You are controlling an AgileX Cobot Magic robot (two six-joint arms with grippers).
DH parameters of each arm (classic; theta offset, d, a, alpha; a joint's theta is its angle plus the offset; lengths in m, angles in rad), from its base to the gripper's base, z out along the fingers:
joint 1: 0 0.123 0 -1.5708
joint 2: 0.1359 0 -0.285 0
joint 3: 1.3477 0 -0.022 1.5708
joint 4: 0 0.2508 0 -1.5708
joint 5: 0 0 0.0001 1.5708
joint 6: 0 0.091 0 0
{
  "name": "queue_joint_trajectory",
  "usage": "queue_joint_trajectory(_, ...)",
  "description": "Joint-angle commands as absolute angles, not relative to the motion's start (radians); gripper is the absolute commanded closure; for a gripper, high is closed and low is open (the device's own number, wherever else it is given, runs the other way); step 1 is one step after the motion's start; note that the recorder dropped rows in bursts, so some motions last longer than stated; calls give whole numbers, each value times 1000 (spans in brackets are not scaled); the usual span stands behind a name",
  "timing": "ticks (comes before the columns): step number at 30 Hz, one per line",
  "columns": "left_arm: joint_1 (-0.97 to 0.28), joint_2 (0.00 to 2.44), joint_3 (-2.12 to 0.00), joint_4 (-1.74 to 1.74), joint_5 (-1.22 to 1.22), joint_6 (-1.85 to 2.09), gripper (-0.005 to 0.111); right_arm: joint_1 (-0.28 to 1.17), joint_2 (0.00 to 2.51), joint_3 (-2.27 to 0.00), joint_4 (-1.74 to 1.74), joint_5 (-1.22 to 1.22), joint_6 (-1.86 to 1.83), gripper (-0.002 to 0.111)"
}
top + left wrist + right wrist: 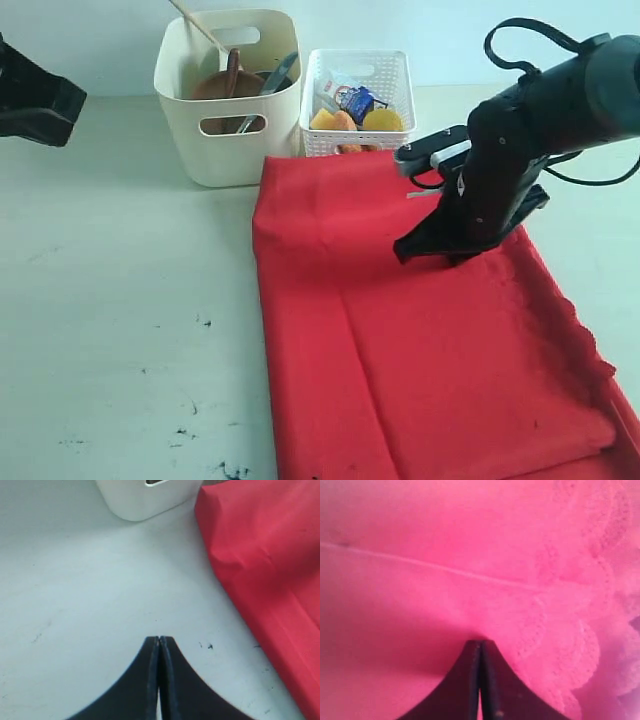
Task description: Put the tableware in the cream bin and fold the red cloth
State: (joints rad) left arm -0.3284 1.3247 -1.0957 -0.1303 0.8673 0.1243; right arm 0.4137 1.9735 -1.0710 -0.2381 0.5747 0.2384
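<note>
The red cloth point(430, 340) lies folded on the table, its scalloped edge point(580, 645) along the right side. My right gripper point(403, 250) is shut with its tips down against the cloth's upper part point(445, 555); I see no fabric between the jaws point(480, 642). The cream bin point(228, 150) stands at the back and holds tableware: a brown plate point(215, 85), a dark spoon point(232, 68), a metal knife point(278, 72) and a pale chopstick point(195, 25). My left gripper point(158, 639) is shut and empty over bare table, between the bin's corner point(145, 500) and the cloth's edge point(265, 555).
A white lattice basket point(390, 70) with a blue-and-white packet point(355, 100) and yellow and orange food stands right of the bin, touching the cloth's far edge. The left arm point(35, 100) hangs at the far left. The table point(120, 300) has small dark marks near the front.
</note>
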Motion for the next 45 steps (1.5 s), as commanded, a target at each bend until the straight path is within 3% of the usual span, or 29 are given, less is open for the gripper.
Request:
queue_joint_trajectory(1,-320,1314,-1090,-129,845,118,107,404,1990,-1042,-353,701,331,108)
queue_joint_trajectory(22,-320,1278,-1090,-135,848,115,107,349,1989,-901,-638,857,552,108)
queue_joint_trajectory(38,-320,1243,-1090,-200,837,120,107,174,1989,-906,-456,526,470,108)
queue_joint_trajectory(45,-320,1243,-1090,-210,830,123,107,142,1989,-906,-419,490,441,108)
